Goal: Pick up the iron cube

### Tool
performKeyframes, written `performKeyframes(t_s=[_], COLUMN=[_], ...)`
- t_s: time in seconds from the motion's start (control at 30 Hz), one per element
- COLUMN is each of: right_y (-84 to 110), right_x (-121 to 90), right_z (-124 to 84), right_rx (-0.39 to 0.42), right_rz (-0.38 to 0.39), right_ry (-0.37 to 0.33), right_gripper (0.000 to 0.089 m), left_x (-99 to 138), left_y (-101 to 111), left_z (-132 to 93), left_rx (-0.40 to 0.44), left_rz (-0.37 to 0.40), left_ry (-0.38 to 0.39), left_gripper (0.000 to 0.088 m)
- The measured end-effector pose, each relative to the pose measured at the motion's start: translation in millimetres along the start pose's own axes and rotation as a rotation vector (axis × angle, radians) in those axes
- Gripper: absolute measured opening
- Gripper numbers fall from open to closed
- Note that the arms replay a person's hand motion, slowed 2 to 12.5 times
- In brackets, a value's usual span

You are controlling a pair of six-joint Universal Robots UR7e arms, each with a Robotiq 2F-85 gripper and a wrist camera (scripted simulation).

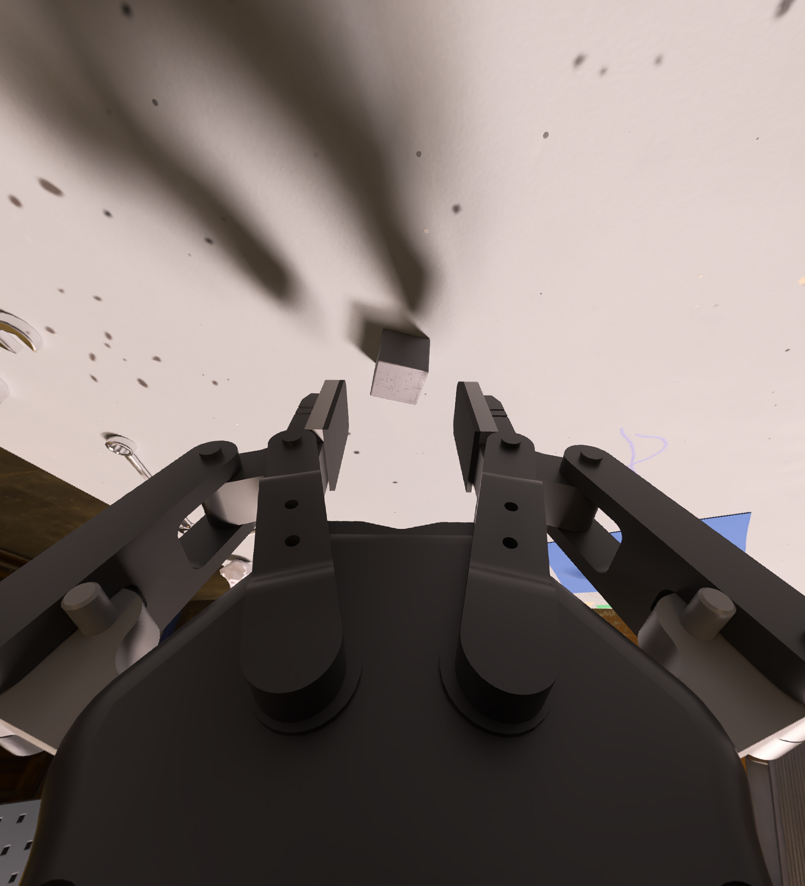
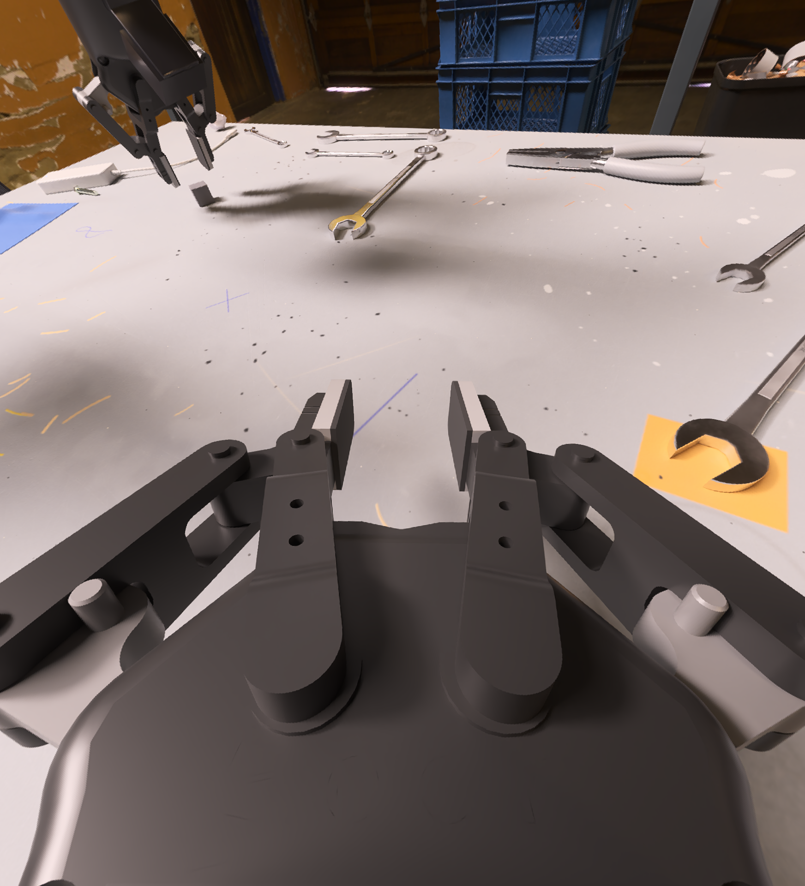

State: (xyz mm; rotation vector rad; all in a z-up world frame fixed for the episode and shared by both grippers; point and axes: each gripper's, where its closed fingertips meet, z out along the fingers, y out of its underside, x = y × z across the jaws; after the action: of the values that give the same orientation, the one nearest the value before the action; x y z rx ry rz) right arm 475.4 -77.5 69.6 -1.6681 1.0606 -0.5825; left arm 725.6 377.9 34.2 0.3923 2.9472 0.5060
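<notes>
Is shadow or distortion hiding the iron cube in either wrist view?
Left wrist view: the iron cube is sharp, its top face shaded, with the left gripper casting soft streaked shadows across the table. Right wrist view: cube small and far off, its shadow blurred; wide-angle stretching at the edges.

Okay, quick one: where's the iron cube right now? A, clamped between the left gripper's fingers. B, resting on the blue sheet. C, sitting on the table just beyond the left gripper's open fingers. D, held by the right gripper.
C: the iron cube sits on the table, just ahead of the open left gripper, untouched by either finger.
</notes>
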Motion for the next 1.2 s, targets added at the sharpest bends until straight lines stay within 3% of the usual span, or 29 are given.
performKeyframes(t_s=[0.5, 1.2], right_y=[4.1, 5.3], right_x=[-6, -9], right_z=[7, 12], right_rx=[-0.018, -0.038], right_rz=[-0.009, -0.024], right_ry=[0.001, 0.001], right_gripper=[0.0363, 0.0363], left_x=[-4, -6], left_y=[0, -3], left_z=[10, 18], left_rx=[-0.008, 0.033], left_rz=[0.072, 0.149], left_ry=[-0.022, -0.044], left_gripper=[0.0382, 0.0253])
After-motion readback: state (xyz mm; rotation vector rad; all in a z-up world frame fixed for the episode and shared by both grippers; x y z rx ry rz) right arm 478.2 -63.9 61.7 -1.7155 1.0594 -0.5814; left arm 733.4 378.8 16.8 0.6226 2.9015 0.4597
